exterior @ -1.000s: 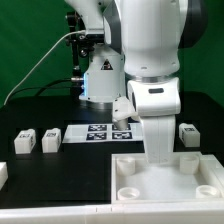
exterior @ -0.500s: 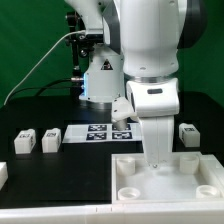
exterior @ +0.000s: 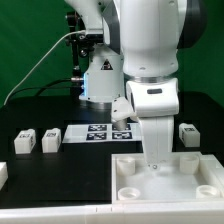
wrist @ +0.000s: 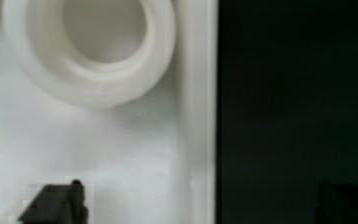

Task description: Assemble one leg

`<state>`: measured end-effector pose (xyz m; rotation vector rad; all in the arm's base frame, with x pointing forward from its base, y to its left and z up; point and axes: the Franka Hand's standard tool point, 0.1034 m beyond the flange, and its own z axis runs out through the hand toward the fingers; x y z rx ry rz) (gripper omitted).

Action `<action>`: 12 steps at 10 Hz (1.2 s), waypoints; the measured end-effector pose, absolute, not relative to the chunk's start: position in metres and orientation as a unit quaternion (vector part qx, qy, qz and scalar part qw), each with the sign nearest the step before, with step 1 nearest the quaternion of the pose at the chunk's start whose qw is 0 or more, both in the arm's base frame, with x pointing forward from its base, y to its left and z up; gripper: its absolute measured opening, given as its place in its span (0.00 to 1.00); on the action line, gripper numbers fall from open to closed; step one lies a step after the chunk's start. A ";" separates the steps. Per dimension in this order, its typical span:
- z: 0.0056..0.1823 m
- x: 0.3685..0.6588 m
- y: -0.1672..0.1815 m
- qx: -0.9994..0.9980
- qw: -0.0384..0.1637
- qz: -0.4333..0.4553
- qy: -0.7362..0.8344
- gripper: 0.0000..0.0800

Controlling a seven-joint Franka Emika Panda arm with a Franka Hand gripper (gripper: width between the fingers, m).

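Three legs show in the exterior view, each a small white block with a tag: two side by side [exterior: 25, 139] [exterior: 51, 141] at the exterior view's left and one [exterior: 187, 133] at its right. My gripper [exterior: 157, 160] is down at the far edge of the large white tray-like piece [exterior: 190, 185]. In the wrist view the gripper [wrist: 206, 205] is open. One fingertip [wrist: 55, 203] is over the tray piece's white surface [wrist: 87, 140] and the other is barely visible over the dark table. The tray's edge runs between them, and nothing is gripped.
The marker board [exterior: 98, 133] lies flat between the left legs and the arm. A further white piece [exterior: 3, 172] shows at the far-left edge. A round corner socket [wrist: 96, 50] of the tray piece lies close by the gripper. The robot base stands behind.
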<state>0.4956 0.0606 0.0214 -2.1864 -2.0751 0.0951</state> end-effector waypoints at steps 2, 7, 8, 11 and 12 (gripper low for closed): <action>0.022 0.496 0.060 -0.724 0.062 0.031 -0.686 0.81; 0.071 0.481 0.089 -0.771 0.043 0.037 -0.634 0.81; 0.070 0.474 0.099 -0.818 0.043 0.042 -0.573 0.81; 0.073 0.461 0.129 -0.921 0.030 0.052 -0.384 0.81; 0.073 0.461 0.132 -0.939 0.027 0.053 -0.338 0.81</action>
